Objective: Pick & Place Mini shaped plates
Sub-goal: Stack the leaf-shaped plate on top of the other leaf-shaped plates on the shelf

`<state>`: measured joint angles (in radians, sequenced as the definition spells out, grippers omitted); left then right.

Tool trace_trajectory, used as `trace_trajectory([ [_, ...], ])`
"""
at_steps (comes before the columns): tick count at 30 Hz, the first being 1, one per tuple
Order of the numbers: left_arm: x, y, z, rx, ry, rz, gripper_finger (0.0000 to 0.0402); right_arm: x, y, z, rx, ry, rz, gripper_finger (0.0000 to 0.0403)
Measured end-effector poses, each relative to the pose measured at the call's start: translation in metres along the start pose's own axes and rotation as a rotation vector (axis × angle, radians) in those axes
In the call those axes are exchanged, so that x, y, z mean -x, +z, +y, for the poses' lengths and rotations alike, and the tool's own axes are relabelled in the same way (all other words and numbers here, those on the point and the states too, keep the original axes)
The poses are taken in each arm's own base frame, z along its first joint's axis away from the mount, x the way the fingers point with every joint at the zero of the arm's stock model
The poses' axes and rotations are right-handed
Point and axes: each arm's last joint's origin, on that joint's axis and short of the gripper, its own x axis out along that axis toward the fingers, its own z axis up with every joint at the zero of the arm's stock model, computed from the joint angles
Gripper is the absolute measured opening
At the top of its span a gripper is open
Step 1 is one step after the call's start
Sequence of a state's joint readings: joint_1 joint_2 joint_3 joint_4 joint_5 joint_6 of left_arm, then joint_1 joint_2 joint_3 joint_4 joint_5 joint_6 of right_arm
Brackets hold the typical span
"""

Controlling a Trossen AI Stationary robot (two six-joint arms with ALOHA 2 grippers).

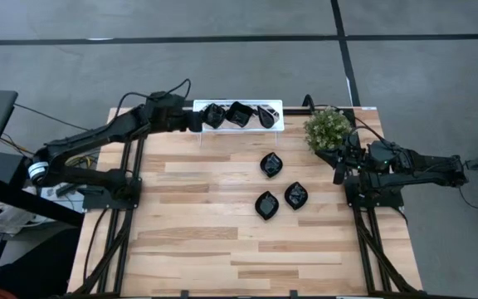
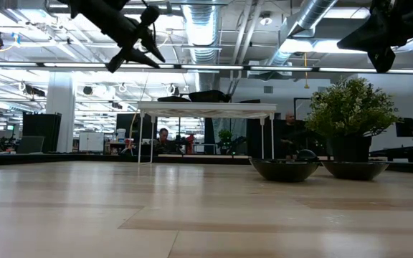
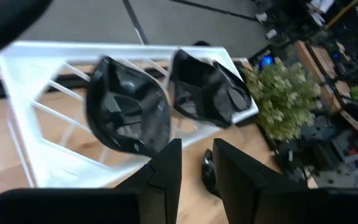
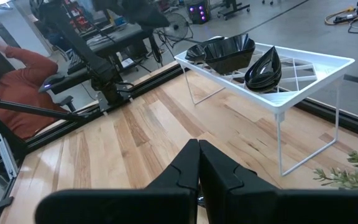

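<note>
Three glossy black mini shaped plates (image 1: 214,115) (image 1: 239,113) (image 1: 265,115) rest on a white lattice tray (image 1: 280,124) standing on thin legs at the table's far edge. Three more plates (image 1: 271,164) (image 1: 266,204) (image 1: 295,195) lie flat on the wooden table. My left gripper (image 1: 196,121) hangs above the table at the tray's left end, open, with nothing between its fingers (image 3: 166,168); the leaf-shaped plate (image 3: 129,115) on the tray is just ahead of it. My right gripper (image 1: 338,170) waits shut at the table's right side, held above the table.
A potted green plant (image 1: 329,129) stands at the far right, beside the tray's right end. Black rails (image 1: 131,174) run along both sides of the table. Bare wood (image 1: 222,249) fills the near half. A person in a red top (image 4: 11,81) sits beyond the table.
</note>
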<state>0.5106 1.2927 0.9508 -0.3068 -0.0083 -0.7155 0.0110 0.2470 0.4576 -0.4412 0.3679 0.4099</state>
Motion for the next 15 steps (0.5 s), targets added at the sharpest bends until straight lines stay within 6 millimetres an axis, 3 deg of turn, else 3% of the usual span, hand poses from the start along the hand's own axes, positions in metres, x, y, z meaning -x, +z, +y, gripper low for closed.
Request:
trace_trajectory([
  [15,0.002,-0.035,-0.038,-0.173,-0.026,-0.005,0.0092,0.000,0.001,0.001,-0.046,0.008,-0.014,0.0001],
])
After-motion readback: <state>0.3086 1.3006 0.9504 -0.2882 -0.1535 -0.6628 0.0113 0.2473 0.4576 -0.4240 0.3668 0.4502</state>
